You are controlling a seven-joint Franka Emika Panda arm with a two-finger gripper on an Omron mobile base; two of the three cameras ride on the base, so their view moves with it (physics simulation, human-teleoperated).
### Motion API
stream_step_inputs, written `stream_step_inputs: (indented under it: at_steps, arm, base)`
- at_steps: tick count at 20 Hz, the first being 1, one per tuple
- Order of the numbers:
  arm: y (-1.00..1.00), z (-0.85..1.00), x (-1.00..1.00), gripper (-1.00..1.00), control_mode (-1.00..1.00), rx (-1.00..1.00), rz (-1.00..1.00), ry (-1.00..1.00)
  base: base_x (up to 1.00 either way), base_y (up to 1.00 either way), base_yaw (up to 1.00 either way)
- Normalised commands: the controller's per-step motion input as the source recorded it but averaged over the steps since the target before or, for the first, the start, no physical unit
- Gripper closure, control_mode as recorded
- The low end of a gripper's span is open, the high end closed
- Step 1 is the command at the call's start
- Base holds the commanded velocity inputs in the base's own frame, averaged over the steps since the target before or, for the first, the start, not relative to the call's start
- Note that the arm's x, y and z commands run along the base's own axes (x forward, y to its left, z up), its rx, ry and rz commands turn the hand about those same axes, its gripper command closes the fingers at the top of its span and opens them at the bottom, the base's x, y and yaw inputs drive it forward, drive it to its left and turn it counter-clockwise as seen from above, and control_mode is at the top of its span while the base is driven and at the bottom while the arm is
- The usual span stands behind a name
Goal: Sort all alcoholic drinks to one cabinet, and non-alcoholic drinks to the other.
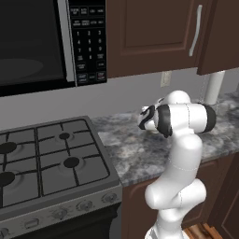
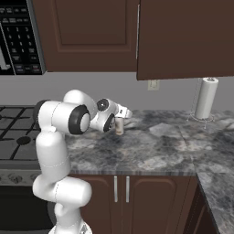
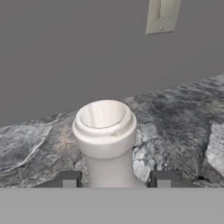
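Observation:
A slim pale bottle (image 3: pixel 105 131) with an open top stands upright on the grey stone counter (image 2: pixel 151 146), close to the back wall. My gripper (image 3: pixel 116 179) reaches it from the front. One dark fingertip stands on each side of its neck, with a narrow gap showing on the right side. In the right base view the same bottle (image 2: pixel 119 126) shows just below my gripper (image 2: pixel 120 119). Above the counter hang dark brown wall cabinets (image 2: pixel 87 32). The door (image 2: pixel 183 39) of the right one looks swung out toward me. Another cabinet door (image 1: pixel 158 32) carries a slim silver bar handle (image 1: pixel 196 30).
A paper towel roll (image 2: pixel 205 98) stands upright at the back right of the counter. A wall outlet (image 2: pixel 153 84) sits on the grey wall behind the bottle. To the left are the stove (image 1: pixel 46 158) and the microwave (image 1: pixel 37 42). Low cabinets (image 2: pixel 121 196) run under the counter.

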Motion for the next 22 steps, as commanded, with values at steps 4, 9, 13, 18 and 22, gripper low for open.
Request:
stream_step_inputs:
  at_steps: [4,9,13,18,22]
  arm:
    - [0.0,0.0,-0.03,1.0,-1.0,0.0,0.02,-0.01]
    - [0.0,0.23,-0.17,1.0,-1.0,0.0,0.07,-0.02]
    - [-0.02,0.36,-0.25,1.0,-1.0,0.0,0.08,-0.01]
    - [-0.11,0.31,-0.5,1.0,-1.0,0.0,0.07,0.0]
    - [-0.18,0.24,-0.65,1.0,-1.0,0.0,0.07,0.0]
  base:
    - [0.0,0.0,0.0]
    - [0.0,0.0,0.0]
    - [0.0,0.0,0.0]
    - [0.0,0.0,0.0]
    - [0.0,0.0,0.0]
